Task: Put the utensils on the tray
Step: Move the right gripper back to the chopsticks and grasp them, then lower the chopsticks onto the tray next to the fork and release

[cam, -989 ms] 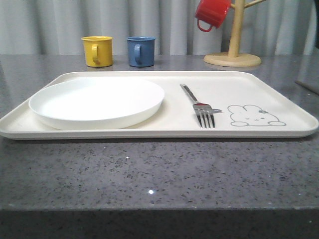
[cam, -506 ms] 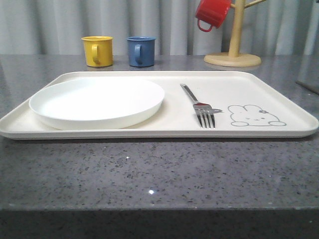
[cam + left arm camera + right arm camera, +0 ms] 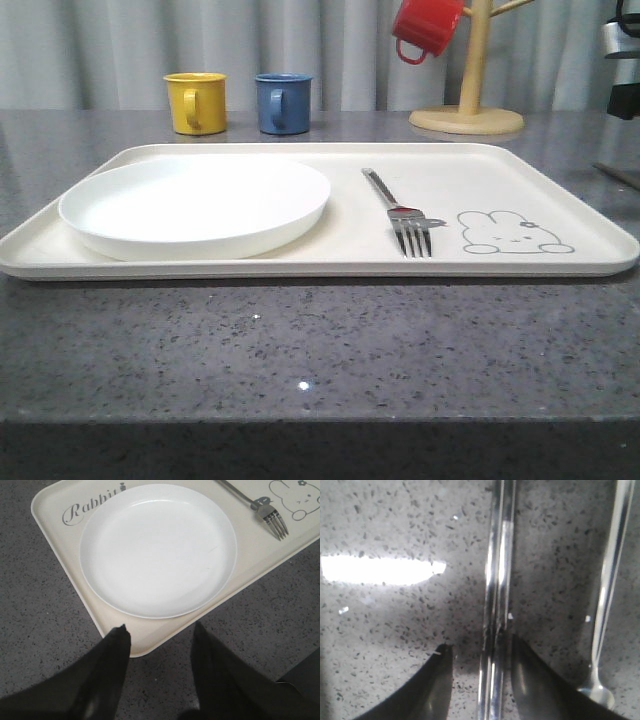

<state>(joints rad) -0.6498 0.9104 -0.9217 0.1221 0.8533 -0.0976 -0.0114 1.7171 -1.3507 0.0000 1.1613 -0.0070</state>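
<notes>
The cream tray (image 3: 480, 160) lies across the middle of the table. On it are the white plate (image 3: 195, 205) at the left and the fork (image 3: 397, 212) beside the rabbit drawing. My left gripper (image 3: 161, 630) hangs open above the bare table just off the tray's (image 3: 60, 535) corner, near the plate (image 3: 157, 547), with the fork (image 3: 265, 510) farther off. My right gripper (image 3: 480, 647) is open low over the grey table. The pair of metal chopsticks (image 3: 499, 555) runs between its fingers, close to one of them. The spoon (image 3: 610, 580) lies apart, alongside the chopsticks.
A yellow mug (image 3: 195, 102) and a blue mug (image 3: 283, 102) stand behind the tray. At the back right a wooden mug tree (image 3: 467, 110) holds a red mug (image 3: 425, 28). Part of my right arm (image 3: 622, 45) shows at the right edge.
Part of my right arm has come into the front view at the upper right edge. The tray, plate and fork have not moved.
</notes>
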